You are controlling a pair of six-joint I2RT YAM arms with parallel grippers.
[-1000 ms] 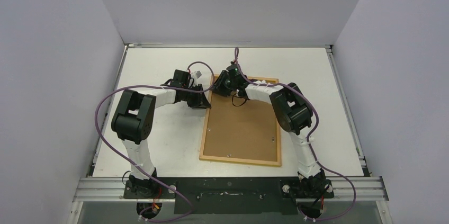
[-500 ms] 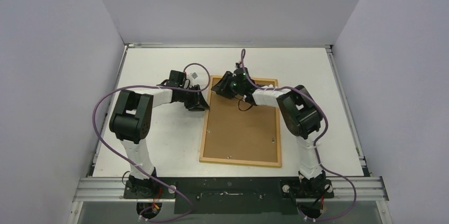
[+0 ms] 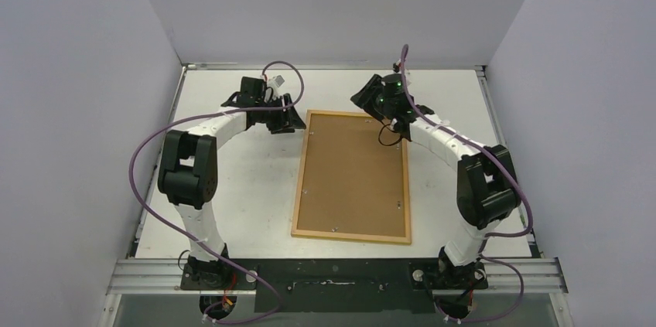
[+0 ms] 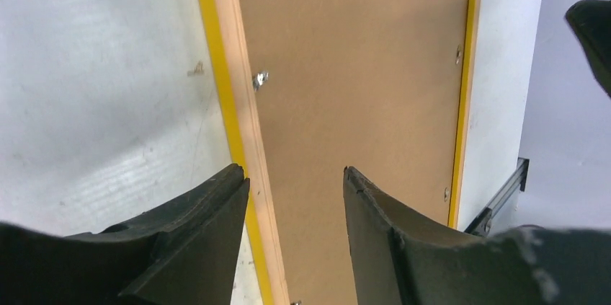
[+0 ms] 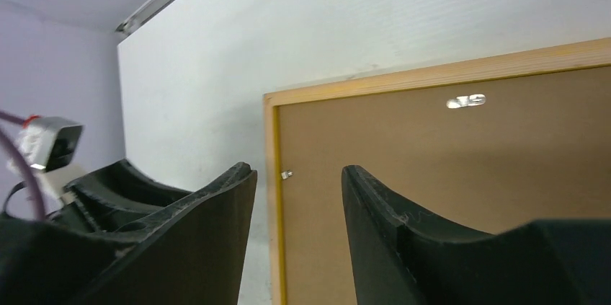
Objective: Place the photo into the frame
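Left gripper (image 4: pixel 293 175): jaws partly apart, a clear gap, nothing between them. It holds nothing. In the wrist view one finger (image 4: pixel 205 226) sits over the frame's yellow edge and the table; the other is over the backing board (image 4: pixel 360 81). From above, this gripper is at the frame's far left corner, just beside it. Cannot tell whether it touches.

Right gripper (image 5: pixel 297 169): jaws also partly apart, with a gap and nothing held. From above it is past the frame's far edge, near the far right corner, over bare table. It looks raised, not touching. Its wrist view looks down across the far left corner of the frame; the left gripper's body and camera show at the left edge.

Frame (image 3: pixel 350 235): lies flat on the table (image 3: pixel 232 188), back up, in the middle between the two arms, long side running near to far. The back is a light-wood rim, with a thin yellow edge showing in the wrist views. The brown backing board fills it, flush inside the rim. Small metal tabs (image 4: pixel 261 79) sit along the board's edges against the rim.

Photo: does not show in any view.

Purple cables (image 3: pixel 147 157) loop along both arms. The arm bases are at the near edge, well apart from the frame.
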